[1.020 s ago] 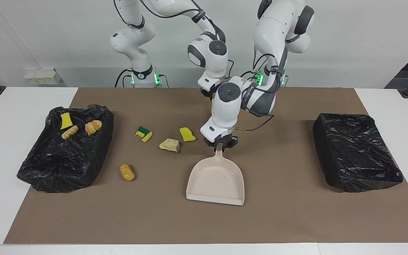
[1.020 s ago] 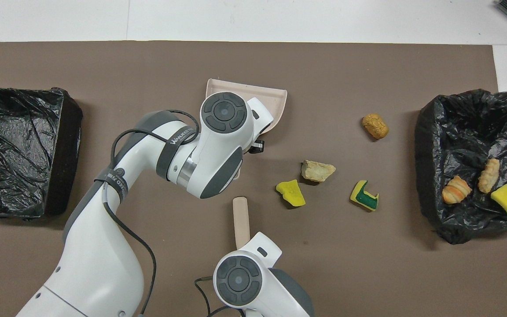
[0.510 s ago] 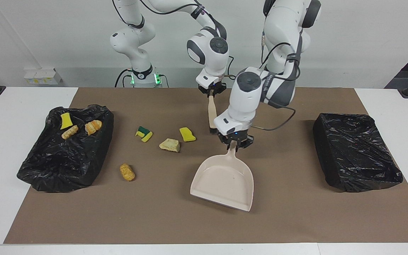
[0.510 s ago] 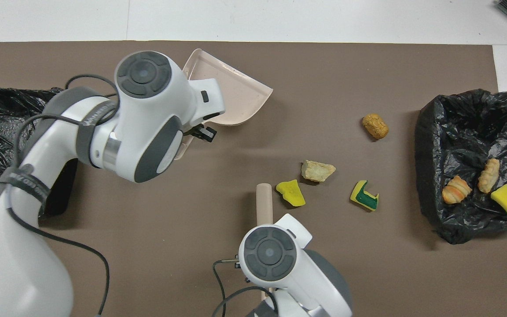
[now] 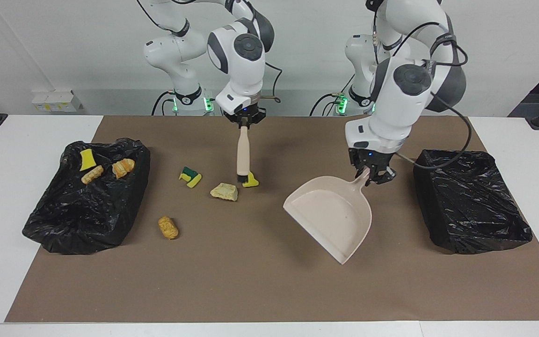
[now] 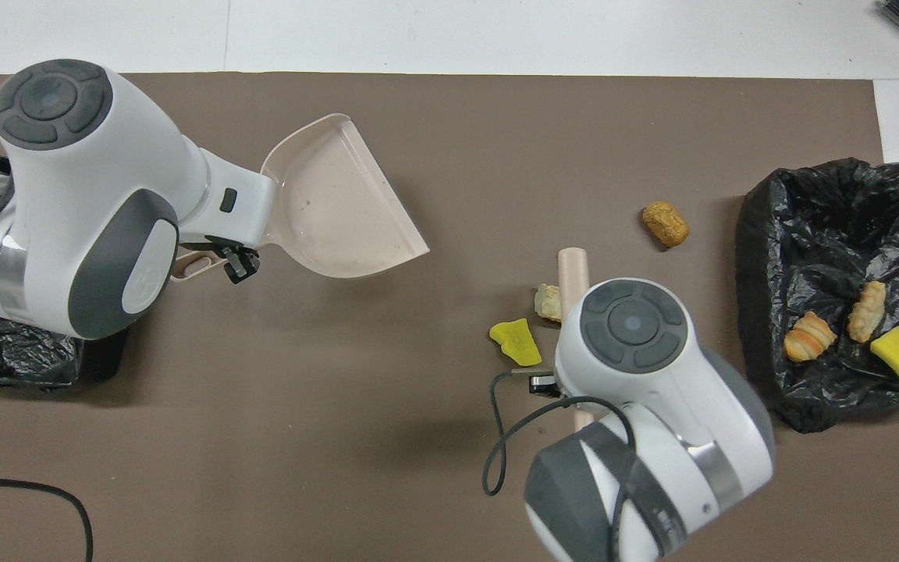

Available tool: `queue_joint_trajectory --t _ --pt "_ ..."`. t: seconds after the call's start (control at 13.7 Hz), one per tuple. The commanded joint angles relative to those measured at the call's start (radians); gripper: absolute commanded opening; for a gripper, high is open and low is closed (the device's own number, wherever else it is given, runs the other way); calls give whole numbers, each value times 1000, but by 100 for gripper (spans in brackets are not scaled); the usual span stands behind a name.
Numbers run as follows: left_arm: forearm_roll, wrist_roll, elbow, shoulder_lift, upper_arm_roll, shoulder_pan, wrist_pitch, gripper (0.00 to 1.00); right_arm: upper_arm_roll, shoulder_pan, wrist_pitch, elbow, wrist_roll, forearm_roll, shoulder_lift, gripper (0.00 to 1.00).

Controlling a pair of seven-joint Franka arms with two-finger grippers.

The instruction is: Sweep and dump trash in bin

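Observation:
Four scraps of trash lie on the brown mat: a green-and-yellow sponge point(image 5: 190, 176), a pale bread chunk point(image 5: 224, 192), a yellow sponge bit point(image 5: 252, 181) point(image 6: 517, 342) and a golden-brown chunk point(image 5: 168, 227) point(image 6: 665, 224). My right gripper point(image 5: 244, 122) is shut on the beige brush point(image 5: 243, 152) point(image 6: 574, 269), which hangs level in the air, clear of the yellow sponge bit. My left gripper point(image 5: 373, 177) is shut on the handle of the beige dustpan point(image 5: 332, 215) point(image 6: 336, 207), held empty and tilted over the mat. Three more scraps lie in the black-bagged bin point(image 5: 87, 206) point(image 6: 762, 234).
A second black-bagged bin point(image 5: 470, 201) point(image 6: 12, 359) sits at the left arm's end of the table, beside the raised dustpan. In the overhead view the right arm covers the green-and-yellow sponge and part of the bread chunk. White table shows around the mat.
My left gripper has swung the dustpan toward the left arm's end and turned it. My right gripper has carried the brush toward the right arm's end, high above the mat.

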Motion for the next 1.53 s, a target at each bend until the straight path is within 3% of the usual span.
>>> queue_joint_trajectory --t 0.0,0.15,0.29,0.44,0.73,0.95,1.17,1.46 --pt "13 138 -199 -119 -8 -1 82 0 11 -137 -2 5 -73 -72 30 0" --pt "13 161 -320 -172 -11 -15 168 0 10 -203 26 -17 -148 -109 32 0" --pt "13 155 -383 -166 -9 -67 246 0 11 -278 75 -38 -208 -206 48 0" --pt "13 137 -451 -178 -11 -81 300 0 13 -303 90 -98 -233 -212 33 0" --pt "13 131 -520 -201 -12 -101 350 0 15 -280 101 -326 -175 -200 -128 0" --pt "13 109 -569 -201 -11 -122 414 0 13 -272 199 -471 -160 -81 -209 0" --pt "13 97 -574 -203 -12 -122 422 0 15 -170 291 -473 -22 -62 -140 0" --pt "13 85 -575 -203 -12 -121 423 0 18 -64 346 -336 9 47 -33 0"
